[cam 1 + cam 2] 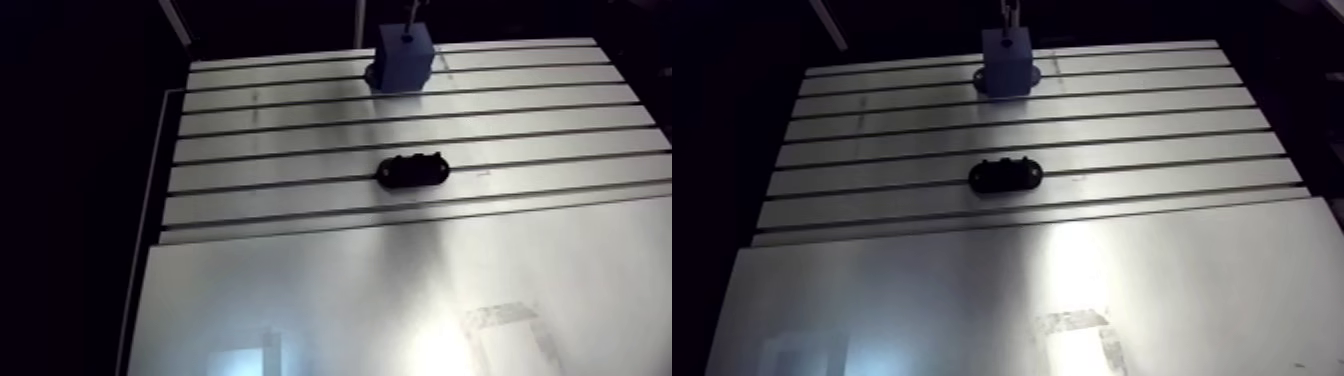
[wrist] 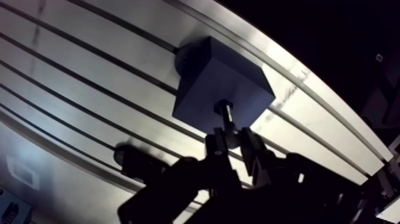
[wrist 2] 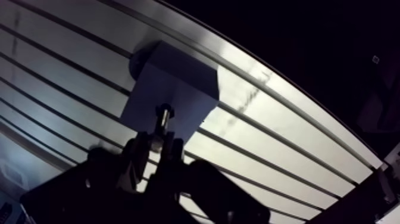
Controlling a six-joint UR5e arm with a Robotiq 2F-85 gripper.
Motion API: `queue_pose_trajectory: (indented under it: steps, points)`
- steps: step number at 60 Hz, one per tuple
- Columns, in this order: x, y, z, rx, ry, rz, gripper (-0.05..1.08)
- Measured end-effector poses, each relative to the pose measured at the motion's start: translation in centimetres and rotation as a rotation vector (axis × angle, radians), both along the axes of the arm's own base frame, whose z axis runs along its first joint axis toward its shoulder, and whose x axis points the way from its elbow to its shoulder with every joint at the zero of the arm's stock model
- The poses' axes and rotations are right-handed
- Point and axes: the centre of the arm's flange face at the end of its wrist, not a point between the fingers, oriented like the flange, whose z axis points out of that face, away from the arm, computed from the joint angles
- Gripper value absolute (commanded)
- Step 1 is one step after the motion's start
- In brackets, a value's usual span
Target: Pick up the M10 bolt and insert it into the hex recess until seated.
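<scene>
A blue block [image 1: 405, 58] stands on a dark round base near the far edge of the slotted table [image 1: 300, 140]. In the wrist view my gripper [image 2: 233, 138] hangs right over the block [image 2: 223, 83], shut on the M10 bolt [image 2: 224, 112]. The bolt sticks out past the fingertips and its end sits at the middle of the block's top face. That end hides the hex recess, so I cannot tell how deep the bolt sits. In the arm view only a thin vertical piece shows above the block at the view's top edge.
A black oblong fixture [image 1: 410, 170] lies across a table slot in the middle, nearer than the block; it also shows beside my gripper as fixture [image 2: 134, 161]. A smooth plate [image 1: 400, 300] covers the table's near part. The far table edge runs just behind the block.
</scene>
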Motion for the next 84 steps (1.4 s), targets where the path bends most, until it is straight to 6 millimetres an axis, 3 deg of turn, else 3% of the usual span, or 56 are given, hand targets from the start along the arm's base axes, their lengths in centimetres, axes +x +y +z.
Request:
queue_pose_trajectory:
  steps: [84]
  points:
    - [0.1, -0.1, -1.1, 0.0, -0.019, 0.004, 0.89]
